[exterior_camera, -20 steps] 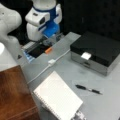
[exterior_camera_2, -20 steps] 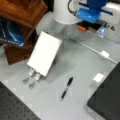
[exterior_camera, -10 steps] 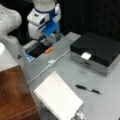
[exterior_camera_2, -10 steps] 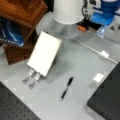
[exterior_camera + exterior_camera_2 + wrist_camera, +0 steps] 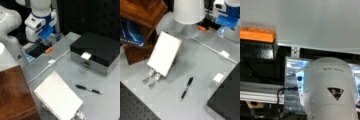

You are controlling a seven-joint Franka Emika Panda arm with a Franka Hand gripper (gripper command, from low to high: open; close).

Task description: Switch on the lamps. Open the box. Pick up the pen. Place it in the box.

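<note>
The pincer [image 5: 51,37], blue with clear fingers, hangs low at the bench's [image 5: 65,67] far left edge in a front view, over a small orange block [image 5: 48,50] at that edge; in a front view it shows at the top right [image 5: 222,31], near the same block [image 5: 201,28]. Whether it is wide or narrow I cannot tell, and nothing shows in its grip. In the wrist view the fingers do not show; the orange block [image 5: 257,35] sits at the upper left on the bench's rim, and a white rounded housing [image 5: 328,90] fills the lower right. A white cable [image 5: 45,68] runs from near the block across the bench, with a small white switch [image 5: 51,61] along it. The lamp [image 5: 188,11], its cream shade broad and smooth, stands at the top of a front view, just left of the block. The box [image 5: 96,52] lies shut at the bench's far right side, black lid down, white latch [image 5: 85,55] on its front. The pen [image 5: 88,89] lies flat on the open bench, in front of the box and apart from it; in both front views it lies between the box and the notebook [image 5: 58,98]. The notebook stands propped at a tilt near the bench's front left. A brown cabinet [image 5: 15,95] stands just left of it.
</note>
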